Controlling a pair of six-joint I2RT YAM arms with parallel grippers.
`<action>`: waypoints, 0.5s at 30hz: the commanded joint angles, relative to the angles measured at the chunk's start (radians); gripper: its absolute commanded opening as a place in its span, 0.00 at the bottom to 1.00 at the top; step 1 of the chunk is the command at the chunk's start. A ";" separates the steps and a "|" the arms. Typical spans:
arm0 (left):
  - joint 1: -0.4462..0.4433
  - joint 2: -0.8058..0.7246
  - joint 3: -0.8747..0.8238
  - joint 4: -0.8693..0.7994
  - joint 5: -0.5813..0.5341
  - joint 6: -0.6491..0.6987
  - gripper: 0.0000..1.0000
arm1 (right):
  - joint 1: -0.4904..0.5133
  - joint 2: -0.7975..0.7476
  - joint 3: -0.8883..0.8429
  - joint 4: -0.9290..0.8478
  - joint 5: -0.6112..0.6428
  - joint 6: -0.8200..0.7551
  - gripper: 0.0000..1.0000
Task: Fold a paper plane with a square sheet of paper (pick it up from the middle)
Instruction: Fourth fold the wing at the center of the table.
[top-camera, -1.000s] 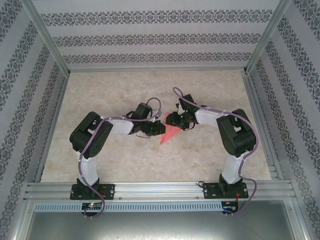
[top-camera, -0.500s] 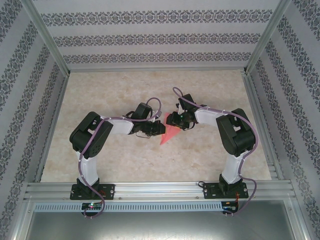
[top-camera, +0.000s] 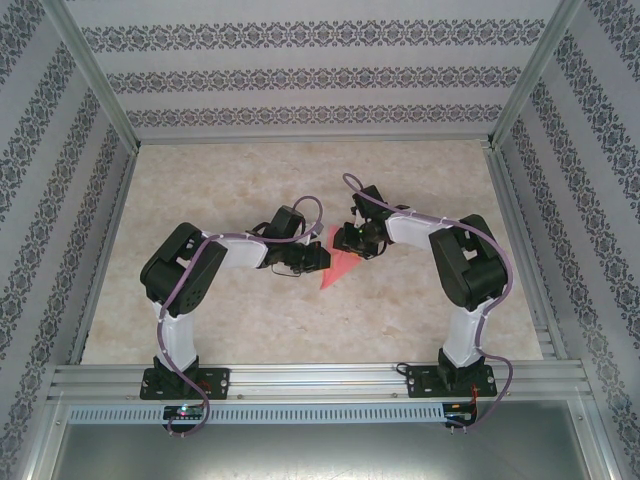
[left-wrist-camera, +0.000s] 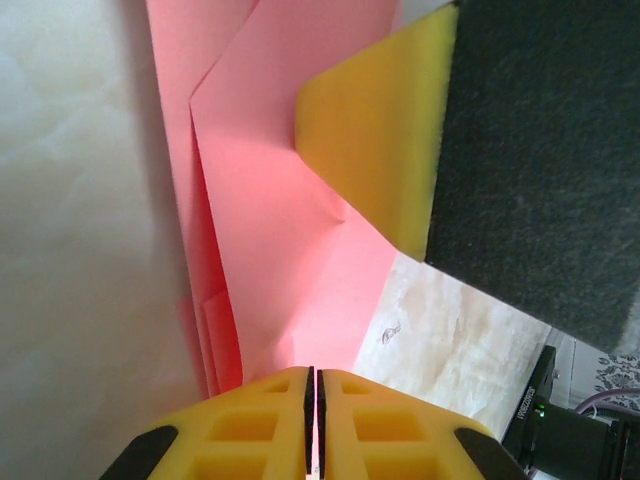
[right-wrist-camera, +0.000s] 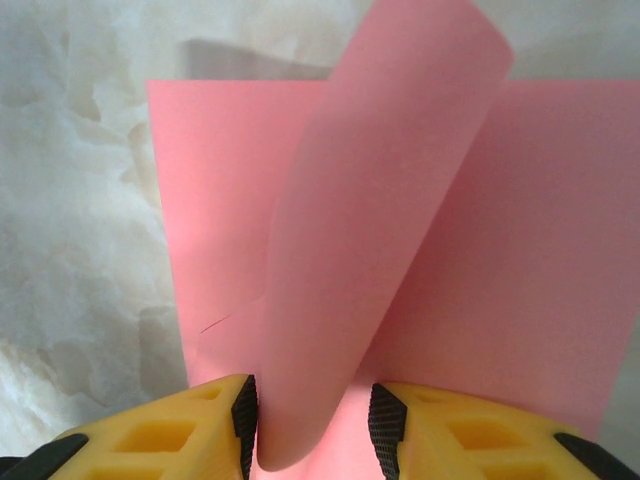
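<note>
Worktop: pale marble-patterned worktop (top-camera: 250, 320), set inside a metal frame with patterned walls.
Arms: the left arm (top-camera: 185, 270) and right arm (top-camera: 465, 265) bend inward and meet at the middle.
Paper: the salmon-pink sheet of paper (top-camera: 338, 270) is partly folded, with a point toward the near edge. It lies at the middle of the worktop, well away from every edge and corner.
Left gripper (left-wrist-camera: 310, 400): jaws together, tips at the sheet's layered edge. I cannot tell whether a layer is pinched.
Right gripper (right-wrist-camera: 312, 425): jaws apart, straddling the flap.
Flap (right-wrist-camera: 380, 230): a curl of the sheet rising off the flat part.
Step in hand: probably folding this flap over.
Doing it well: keep the far side pinned, take the flap near its edge, and line it up with the centre crease before pressing. Go slowly, since thin paper buckles.
Left wrist view: adds the stacked layers and diagonal crease.
Right wrist view: adds the flap's curl.
Top view: adds the sheet's pointed outline.
</note>
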 joint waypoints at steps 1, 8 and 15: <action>-0.002 0.014 0.025 -0.037 0.009 0.011 0.13 | 0.014 0.149 -0.069 -0.157 0.166 0.008 0.41; -0.006 0.014 0.016 -0.043 0.015 0.017 0.13 | 0.016 0.170 -0.059 -0.180 0.193 0.016 0.41; -0.008 0.012 -0.009 -0.072 0.012 0.021 0.12 | 0.019 0.183 -0.049 -0.198 0.209 0.022 0.41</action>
